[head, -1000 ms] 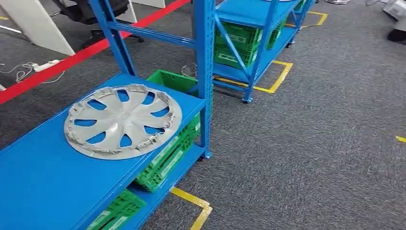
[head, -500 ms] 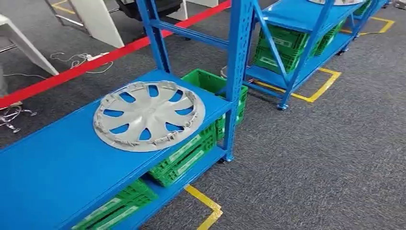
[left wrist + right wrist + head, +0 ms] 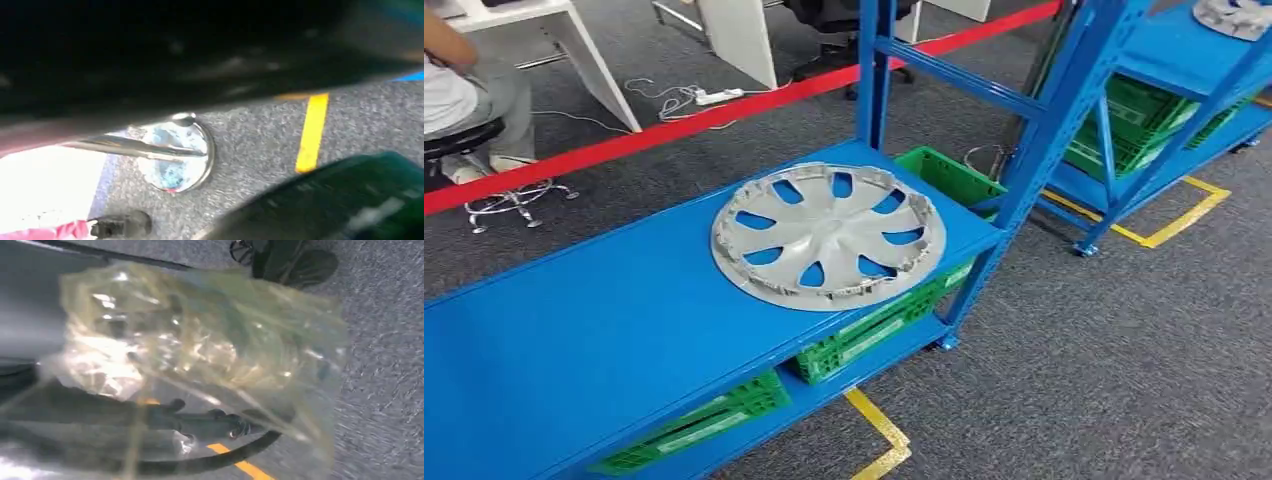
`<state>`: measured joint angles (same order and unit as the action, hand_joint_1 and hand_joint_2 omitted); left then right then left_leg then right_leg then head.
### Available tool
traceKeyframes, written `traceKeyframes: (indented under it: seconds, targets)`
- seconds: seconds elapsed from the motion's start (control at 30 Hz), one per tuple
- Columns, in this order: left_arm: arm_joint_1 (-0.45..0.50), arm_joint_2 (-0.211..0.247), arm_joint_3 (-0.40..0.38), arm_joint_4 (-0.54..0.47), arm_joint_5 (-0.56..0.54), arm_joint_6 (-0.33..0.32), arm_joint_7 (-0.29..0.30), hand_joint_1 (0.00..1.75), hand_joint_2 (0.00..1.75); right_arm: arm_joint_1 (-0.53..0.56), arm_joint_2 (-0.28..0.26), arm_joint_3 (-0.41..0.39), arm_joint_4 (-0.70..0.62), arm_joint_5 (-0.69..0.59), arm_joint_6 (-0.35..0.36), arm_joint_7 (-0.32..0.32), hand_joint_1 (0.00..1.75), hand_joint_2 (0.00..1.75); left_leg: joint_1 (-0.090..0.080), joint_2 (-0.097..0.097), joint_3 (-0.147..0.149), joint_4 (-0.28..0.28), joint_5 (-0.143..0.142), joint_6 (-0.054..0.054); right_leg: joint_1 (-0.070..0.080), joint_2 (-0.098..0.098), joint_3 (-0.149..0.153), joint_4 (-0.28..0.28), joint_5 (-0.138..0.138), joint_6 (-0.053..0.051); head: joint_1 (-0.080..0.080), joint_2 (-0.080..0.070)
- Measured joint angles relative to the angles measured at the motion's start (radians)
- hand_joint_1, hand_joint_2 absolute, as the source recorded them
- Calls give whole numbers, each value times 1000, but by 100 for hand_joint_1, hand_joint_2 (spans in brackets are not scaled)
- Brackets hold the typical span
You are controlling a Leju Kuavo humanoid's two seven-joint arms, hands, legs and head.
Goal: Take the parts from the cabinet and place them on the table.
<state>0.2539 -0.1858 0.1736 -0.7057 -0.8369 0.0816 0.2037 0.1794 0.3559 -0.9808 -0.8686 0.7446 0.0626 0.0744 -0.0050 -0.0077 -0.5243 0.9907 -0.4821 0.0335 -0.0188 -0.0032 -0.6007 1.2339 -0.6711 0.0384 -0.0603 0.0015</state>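
A silver hubcap [image 3: 829, 237] lies flat on the top board of the blue cabinet [image 3: 604, 320], near its right end and beside the slanted blue upright [image 3: 1024, 170]. A second silver part [image 3: 1236, 15] rests on the far blue cabinet at the top right. In the right wrist view, crinkled clear plastic film [image 3: 200, 335] lies over my right hand [image 3: 200, 420], whose dark fingers show blurred beneath it above the carpet. My left hand [image 3: 165, 45] is a dark blur across the left wrist view, its fingers not readable.
Green crates [image 3: 874, 335] fill the cabinet's lower shelf. Yellow floor tape [image 3: 879, 430] marks its corner. A red line [image 3: 674, 125] runs above the grey carpet behind it. A person [image 3: 464, 90] sits on a stool at the far left by white desks. Open carpet lies to the right.
The camera has swung left: the whole scene slid to the right in the picture. The hubcap has kept its place on the cabinet. A seated person has come into view.
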Motion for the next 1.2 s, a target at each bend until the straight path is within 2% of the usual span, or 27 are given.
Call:
traceKeyframes:
  seconds: [0.03, 0.07, 0.1, 0.17, 0.2, 0.23, 0.37, 0.4, 0.43, 0.47, 0.53, 0.57, 0.6, 0.67, 0.7, 0.73, 0.83, 0.87, 0.9, 0.93, 0.97, 1.03, 1.07, 1.1, 1.13, 1.17, 1.2]
  targets:
    - [1, 0, -2, 0, 2, 0, 0, 0, 0, 0, 0, -4, 2, 1, 1, 0, 0, 0, 0, -14, 0, 0, -1, 1, 0, 1, -41, 70, -17, 3, 0, 0]
    - [2, 1, -3, 0, 4, 0, 0, 0, 0, 0, 0, -7, 3, 4, 1, -2, 0, 0, 0, -28, 3, 0, -1, 1, 0, 1, -57, 86, -5, 5, 0, 0]
    - [2, 1, -4, 0, 8, 1, 0, 0, 0, 0, 0, -9, 3, 8, 2, -3, 0, 0, 1, -43, 6, 0, -3, 0, -1, 1, -52, 57, 30, 6, 0, 0]
    - [1, 0, -11, 0, 13, 2, 1, 0, 0, -1, -1, -12, 5, 19, 5, -6, 0, 0, 6, -75, 15, 2, -8, -8, -6, 15, 16, -109, 136, 8, 0, 0]
    - [2, 1, -15, 0, 17, 3, 2, 0, 0, -1, -1, -16, 6, 21, 6, -7, 0, 0, 6, -87, 14, 3, -12, -15, -13, 57, 46, -183, 167, 12, 2, 0]
    - [-1, 2, -15, 0, 21, 5, 2, 0, 0, -5, -1, -20, 12, 26, 9, -9, 0, 0, 1, -97, 9, 11, -17, -22, -19, 127, 56, -203, 145, 12, 6, 0]
    - [-1, 6, -21, 2, 36, 11, 3, 0, 0, -7, -1, -34, 16, 52, 11, -17, 0, 0, 12, -154, -6, 11, -9, -46, -15, 76, 70, -211, 146, -21, 5, 0]
    - [0, 8, -23, 3, 42, 13, 3, 0, 0, -10, 0, -35, 16, 61, 15, -21, 0, 0, 11, -126, -7, 21, -18, -49, -17, 58, 74, -215, 147, -28, 5, 0]
    - [-1, 8, -27, 3, 47, 18, 3, 0, 0, -15, 0, -40, 17, 69, 15, -26, 0, 0, 7, -55, -29, 63, -44, -54, -14, 46, 76, -216, 145, -32, -10, 0]
    - [-5, 10, -31, 4, 51, 19, 3, 0, 0, -17, 0, -43, 20, 74, 19, -27, 0, 0, 9, -27, -66, 134, -79, -58, -11, 25, 78, -216, 142, -41, -12, 0]
    - [-11, 11, -40, 6, 64, 24, 3, 0, 0, -19, 0, -58, 26, 88, 18, -34, 0, 0, 11, -8, -143, 277, -133, -62, -6, -14, 81, -216, 135, -46, -11, 0]
    - [-10, 11, -44, 9, 71, 24, 3, 0, 0, -22, 0, -64, 30, 93, 18, -37, 0, 0, 12, -3, -163, 312, -135, -61, -3, -31, 79, -216, 131, -47, -12, 0]
    - [-8, 12, -46, 11, 75, 24, 3, 0, 0, -24, 0, -69, 33, 100, 18, -41, 0, 0, 11, 0, -158, 299, -110, -60, -1, -46, 79, -216, 127, -47, -11, 0]
    - [-5, 15, -48, 14, 87, 25, 3, 0, 0, -35, 0, -76, 37, 111, 18, -47, 0, 0, 8, 12, -94, 169, -27, -48, 3, -71, 90, -216, 118, -47, -12, 0]
    - [-6, 17, -49, 15, 93, 26, 3, 0, 0, -38, 0, -80, 40, 115, 18, -49, 0, 0, 2, 40, -48, 84, 8, -36, 5, -82, 98, -217, 114, -45, -12, 0]
    - [-8, 19, -51, 15, 95, 27, 3, 0, 0, -40, 0, -84, 43, 118, 18, -52, 0, 0, -10, 92, -25, 39, -3, -25, 9, -94, 104, -217, 108, -39, -10, 0]
    - [-10, 20, -61, 17, 110, 29, 3, 0, 0, -48, -2, -93, 51, 130, 19, -59, 0, 0, -16, 61, -32, 35, -5, -14, 10, -128, 112, -220, 101, -27, -11, 0]
    - [-6, 22, -63, 19, 121, 29, 3, 0, 0, -56, -2, -97, 52, 136, 19, -62, 0, 0, -15, 49, -30, 27, -3, -9, 11, -138, 135, -226, 101, -22, -11, 0]
    - [-3, 21, -64, 19, 131, 29, 3, 0, 0, -58, -3, -100, 52, 143, 20, -64, 0, 0, 0, 37, -15, 10, 9, -3, 8, -128, 126, -225, 91, -16, -13, 0]
    - [-1, 23, -65, 19, 147, 27, 3, 0, 0, -61, -5, -104, 55, 148, 22, -69, 0, 0, 0, 30, -12, 5, 9, 2, 9, -64, 119, -195, 71, -11, -2, 0]
    - [-4, 23, -65, 19, 160, 25, 3, 0, 0, -63, -5, -112, 58, 154, 23, -72, 0, 0, 1, 19, -14, 5, 11, 6, 7, -28, 89, -132, 38, -10, 1, 0]
    - [-7, 23, -66, 19, 182, 19, 3, 0, 0, -65, -6, -128, 63, 165, 24, -76, 0, 0, 1, -8, -15, 5, 9, 9, 4, 0, 0, 28, -23, -5, 3, 0]
    - [-5, 23, -65, 19, 193, 19, 3, 0, 0, -64, -6, -135, 67, 169, 25, -77, 0, 0, 1, -23, -13, 6, 8, 9, 4, 1, -34, 76, -27, -3, 3, 0]
    - [-2, 23, -65, 19, 205, 18, 3, 0, 0, -65, -6, -141, 68, 174, 25, -79, 0, 0, 1, -36, -10, 6, 6, 9, 3, 1, -44, 72, -4, -1, 3, 0]
    - [0, 23, -65, 19, 218, 18, 3, 0, 0, -66, -6, -147, 69, 180, 25, -80, 0, 0, 3, -53, -6, 7, 3, 4, 1, 2, -30, 18, 48, 1, 2, 0]
    - [1, 23, -65, 19, 224, 18, 3, 0, 0, -69, -6, -152, 70, 180, 25, -81, 0, 0, 5, -69, 0, 7, 0, -1, -3, 7, 5, -71, 107, 3, 3, 0]
    - [1, 23, -65, 19, 229, 18, 3, 0, 0, -70, -6, -158, 72, 181, 25, -82, 0, 0, 8, -82, 4, 11, -5, -7, -8, 27, 43, -162, 158, 7, 3, 0]
